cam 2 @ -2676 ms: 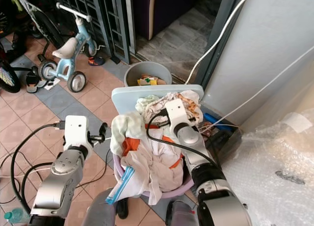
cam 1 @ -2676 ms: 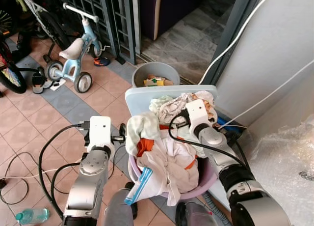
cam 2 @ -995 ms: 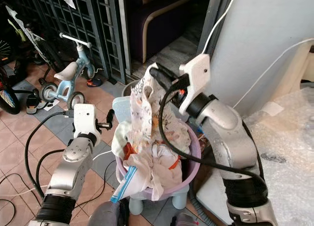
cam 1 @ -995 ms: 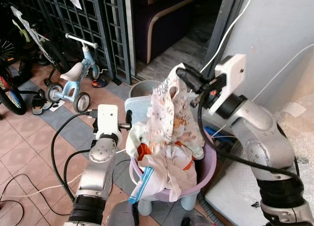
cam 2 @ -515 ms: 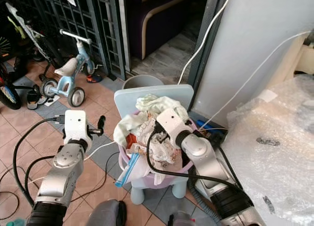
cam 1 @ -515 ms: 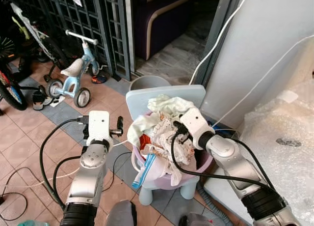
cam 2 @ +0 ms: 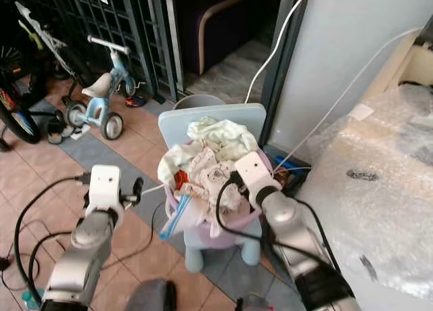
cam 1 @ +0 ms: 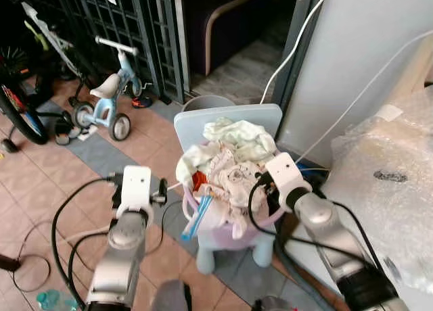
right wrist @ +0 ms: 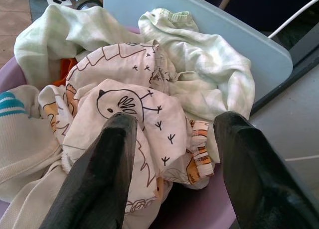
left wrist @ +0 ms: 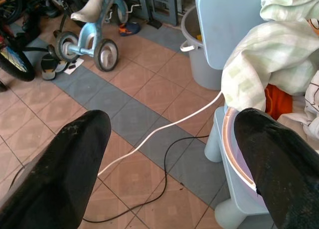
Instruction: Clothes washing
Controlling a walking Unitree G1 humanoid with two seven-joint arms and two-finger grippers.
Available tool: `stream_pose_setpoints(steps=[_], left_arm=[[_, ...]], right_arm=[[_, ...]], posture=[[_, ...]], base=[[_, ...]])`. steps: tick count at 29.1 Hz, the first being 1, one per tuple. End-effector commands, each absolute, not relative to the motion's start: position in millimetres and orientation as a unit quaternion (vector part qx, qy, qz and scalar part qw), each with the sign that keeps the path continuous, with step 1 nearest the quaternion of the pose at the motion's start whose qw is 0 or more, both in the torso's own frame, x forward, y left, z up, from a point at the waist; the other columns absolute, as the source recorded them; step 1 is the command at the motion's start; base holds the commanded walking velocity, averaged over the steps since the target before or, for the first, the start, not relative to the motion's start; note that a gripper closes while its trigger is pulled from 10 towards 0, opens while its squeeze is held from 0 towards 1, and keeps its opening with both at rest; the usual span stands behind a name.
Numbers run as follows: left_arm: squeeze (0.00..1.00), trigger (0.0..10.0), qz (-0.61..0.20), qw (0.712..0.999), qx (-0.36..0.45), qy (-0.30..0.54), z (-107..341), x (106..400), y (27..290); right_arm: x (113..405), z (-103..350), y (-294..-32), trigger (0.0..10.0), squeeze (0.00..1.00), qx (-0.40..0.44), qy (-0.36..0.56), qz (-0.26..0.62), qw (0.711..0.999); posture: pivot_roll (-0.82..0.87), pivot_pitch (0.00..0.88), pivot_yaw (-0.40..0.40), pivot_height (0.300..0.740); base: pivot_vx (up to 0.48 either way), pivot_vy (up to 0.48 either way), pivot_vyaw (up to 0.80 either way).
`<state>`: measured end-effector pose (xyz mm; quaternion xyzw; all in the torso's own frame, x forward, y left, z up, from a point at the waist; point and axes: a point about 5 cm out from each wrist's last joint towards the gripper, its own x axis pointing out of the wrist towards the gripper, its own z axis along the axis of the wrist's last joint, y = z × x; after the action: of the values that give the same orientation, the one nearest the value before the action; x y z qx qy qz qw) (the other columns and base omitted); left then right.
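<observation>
While one purple laundry basket (cam 1: 267,216) heaped with clothes (cam 1: 226,165) sits on a pale blue child's chair (cam 1: 233,122), the robot's two grippers flank it, each with its two black fingers spread apart and holding nothing. The right gripper (right wrist: 172,159) hangs just over the basket's right side, its fingers (right wrist: 104,174) above a white garment printed with a line-drawn bird (right wrist: 124,104); no writing or brand can be read on the cloth. A pale green checked garment (right wrist: 199,64) tops the pile toward the chair back, an orange piece (left wrist: 276,99) shows beneath it, and a blue-striped strip (cam 1: 196,220) dangles over the basket's front rim. The left gripper (left wrist: 169,154) hovers to the basket's left, apart from it, above the tiled floor (cam 1: 40,182). One grey bin (left wrist: 197,55) stands behind the chair. One light-blue tricycle (cam 1: 111,98) is parked well to the basket's left, before a dark metal gate (cam 1: 128,27), with a bicycle wheel (cam 1: 17,115) beyond. White and black cables (left wrist: 159,134) trail across the tiles beside the chair, and bubble wrap (cam 1: 396,182) covers a bulky item to the basket's right.
</observation>
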<state>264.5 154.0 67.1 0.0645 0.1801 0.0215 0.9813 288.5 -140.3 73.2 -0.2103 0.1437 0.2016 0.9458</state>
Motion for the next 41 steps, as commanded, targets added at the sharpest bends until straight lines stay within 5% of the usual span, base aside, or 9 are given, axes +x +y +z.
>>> stream_pose_setpoints(steps=[1,20,21,22,23,30,31,32,41], left_arm=[[0.00,10.0,0.029,0.980,0.075,0.180,71.5,264.4,156.1],[0.00,10.0,0.040,0.979,0.072,0.186,98.3,223.9,165.1],[0.00,10.0,0.041,0.979,0.075,0.184,100.1,222.9,165.7],[0.00,10.0,0.042,0.979,0.076,0.182,101.3,222.2,166.1],[0.00,10.0,0.043,0.979,0.078,0.182,103.0,220.9,167.0],[0.00,10.0,0.046,0.977,0.068,0.195,102.2,216.5,161.1],[0.00,10.0,0.045,0.977,0.067,0.195,102.4,216.7,159.6],[0.00,10.0,0.044,0.978,0.064,0.195,102.8,217.0,157.5],[0.00,10.0,0.041,0.977,0.056,0.203,97.7,220.5,151.7]], right_arm=[[288.5,75.2,-137.9,10.0,1.00,-0.210,0.136,0.203,0.947],[327.0,80.7,-112.8,10.0,1.00,-0.164,0.130,0.232,0.950],[329.3,82.0,-112.4,10.0,0.66,-0.164,0.129,0.229,0.951],[330.7,82.7,-112.3,10.0,0.66,-0.164,0.128,0.226,0.951],[333.6,82.8,-111.7,10.0,0.00,-0.170,0.131,0.220,0.952],[328.6,41.8,-94.4,10.0,0.00,-0.195,0.238,0.219,0.926],[325.9,37.6,-92.8,2.6,0.00,-0.193,0.247,0.226,0.923],[322.3,32.6,-91.5,0.0,0.00,-0.198,0.256,0.233,0.917],[312.2,17.4,-90.1,0.0,0.00,-0.208,0.274,0.256,0.904]], posture=[[0.04,0.168,0.027,0.740],[0.18,0.347,0.010,0.740],[0.19,0.357,0.008,0.740],[0.19,0.357,0.008,0.740],[0.20,0.365,0.009,0.740],[0.18,0.367,-0.021,0.740],[0.18,0.366,-0.022,0.740],[0.18,0.359,-0.025,0.740],[0.15,0.319,-0.048,0.740]], base=[[0.000,0.000,0.00],[0.000,0.000,0.00],[0.000,0.000,0.00],[0.000,0.000,0.00],[0.000,0.000,0.00],[0.000,0.000,0.00],[0.000,0.000,0.00],[0.000,0.000,0.00],[0.000,0.000,0.00]])
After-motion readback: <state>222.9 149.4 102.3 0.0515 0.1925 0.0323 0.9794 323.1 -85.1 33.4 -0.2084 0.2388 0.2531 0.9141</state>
